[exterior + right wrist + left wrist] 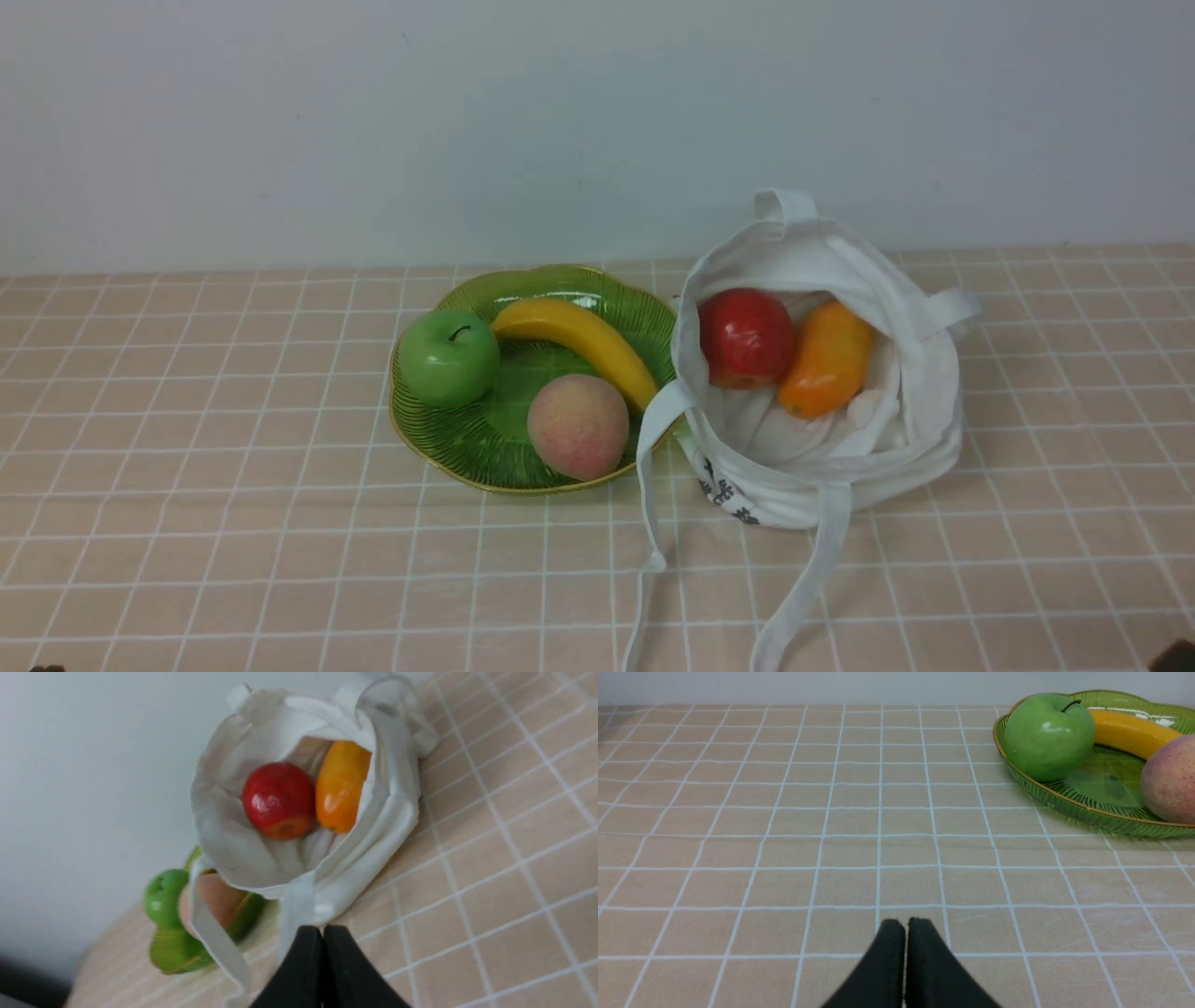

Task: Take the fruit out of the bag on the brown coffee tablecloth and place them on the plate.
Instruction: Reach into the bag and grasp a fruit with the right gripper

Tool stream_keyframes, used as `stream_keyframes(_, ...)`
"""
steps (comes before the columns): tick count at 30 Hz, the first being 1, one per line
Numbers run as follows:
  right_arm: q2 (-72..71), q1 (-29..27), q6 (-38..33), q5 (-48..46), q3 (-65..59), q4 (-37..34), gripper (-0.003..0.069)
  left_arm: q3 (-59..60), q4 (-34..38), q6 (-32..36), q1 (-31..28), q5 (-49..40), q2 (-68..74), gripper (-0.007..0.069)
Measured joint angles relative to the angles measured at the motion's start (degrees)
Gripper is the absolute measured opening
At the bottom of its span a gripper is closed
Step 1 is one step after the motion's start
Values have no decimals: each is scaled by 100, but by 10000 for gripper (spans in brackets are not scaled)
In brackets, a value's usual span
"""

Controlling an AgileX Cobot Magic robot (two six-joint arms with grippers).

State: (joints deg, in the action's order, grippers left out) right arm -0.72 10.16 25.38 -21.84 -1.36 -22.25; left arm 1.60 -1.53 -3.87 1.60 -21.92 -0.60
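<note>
Round red apple, oval orange fruit inside slumped-open white cloth bag, so reachable | green glass plate just beside | both jaws clenched, empty.

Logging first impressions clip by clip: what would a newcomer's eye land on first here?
An open soft white cloth tote bag stands right of centre on the peach-brown gridded tablecloth, a glossy round red apple and a glossy oval orange-yellow fruit side by side inside. Just to its left, a ribbed translucent green glass plate with a gold rim holds a green apple, a yellow banana and a pinkish peach.
</note>
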Motion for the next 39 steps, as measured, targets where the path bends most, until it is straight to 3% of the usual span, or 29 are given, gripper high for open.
stream_keyframes(4,0,0,108,43,-17,-608,-14,0,0,0,0,0,0,-8)
stream_keyframes(8,0,0,75,56,-24,-733,-14,0,0,0,0,0,0,-8)
stream_keyframes(16,0,0,-1523,-98,1024,-690,-14,0,0,0,0,0,0,-8)
stream_keyframes(19,283,0,-2097,-409,2108,-123,-14,0,0,0,0,0,0,-8)
stream_keyframes(22,954,0,-2157,-1140,2863,682,-14,0,0,0,0,0,0,-8)
stream_keyframes(27,2706,0,-1475,-2326,3308,2117,-14,0,0,0,0,0,0,-8)
stream_keyframes(30,3796,0,-1254,-2428,3414,2307,-14,0,0,0,0,0,0,-8)
stream_keyframes(33,4698,0,-1580,-2236,3587,1938,-14,0,0,0,0,0,0,-8)
stream_keyframes(39,6494,0,-3427,-1788,4230,264,-14,0,0,0,0,0,0,-8)
